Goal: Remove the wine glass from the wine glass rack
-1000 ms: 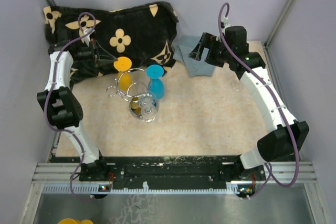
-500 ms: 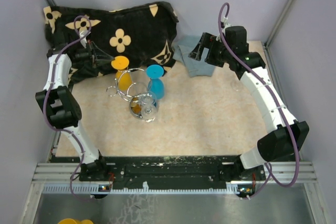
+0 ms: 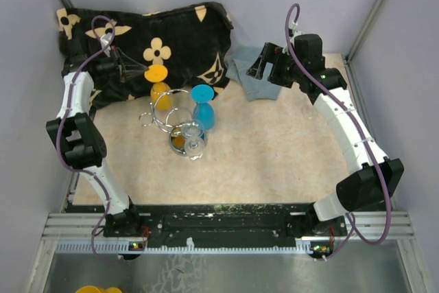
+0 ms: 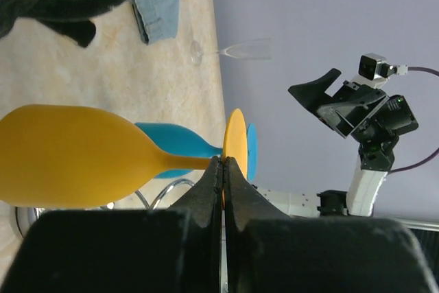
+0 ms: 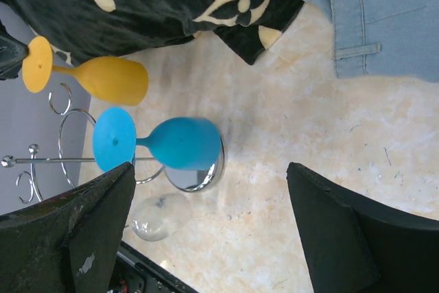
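The chrome wine glass rack (image 3: pixel 180 141) stands mid-table, its wire loops (image 5: pixel 67 127) around a central post. My left gripper (image 3: pixel 134 71) is shut on the round foot (image 4: pixel 235 143) of a yellow wine glass (image 3: pixel 161 94). It holds the glass upside down at the rack's back-left edge. I cannot tell whether the glass touches a loop. A blue wine glass (image 3: pixel 204 113) and a clear wine glass (image 3: pixel 194 139) hang on the rack. My right gripper (image 3: pixel 258 66) is open and empty at the back right, far from the rack.
A black cloth with cream flowers (image 3: pixel 171 32) lies along the back. A folded blue denim cloth (image 3: pixel 248 79) lies under my right gripper. Another clear glass (image 4: pixel 240 49) stands by the right wall. Grey walls close in both sides.
My left gripper has moved toward the back, carrying the yellow glass by its foot away from the rack's middle. The right arm has not moved.
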